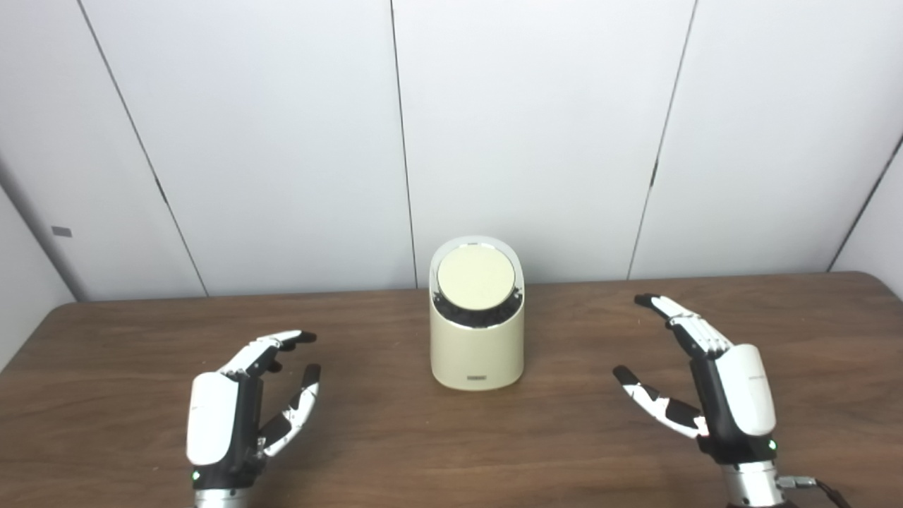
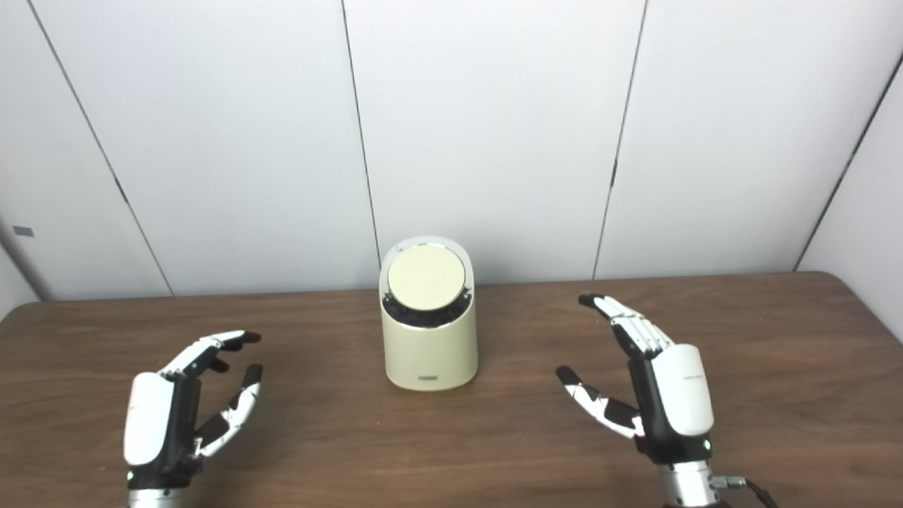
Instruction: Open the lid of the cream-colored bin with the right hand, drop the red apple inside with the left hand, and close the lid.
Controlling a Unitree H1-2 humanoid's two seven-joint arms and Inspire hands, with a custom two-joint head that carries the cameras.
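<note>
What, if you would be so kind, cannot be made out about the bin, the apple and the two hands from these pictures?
- Red apple: in neither view; whether it is in the bin or off-frame cannot be told.
- Bin's inside: hidden by the closed lid.
- Small label low on the bin's front: too small to read.
- Left hand, open: wrist cut off by the bottom edge.
- Right hand, open: palm faces away.

Small dark label low on bin (image 1: 477, 379) front, too small to read.
</note>
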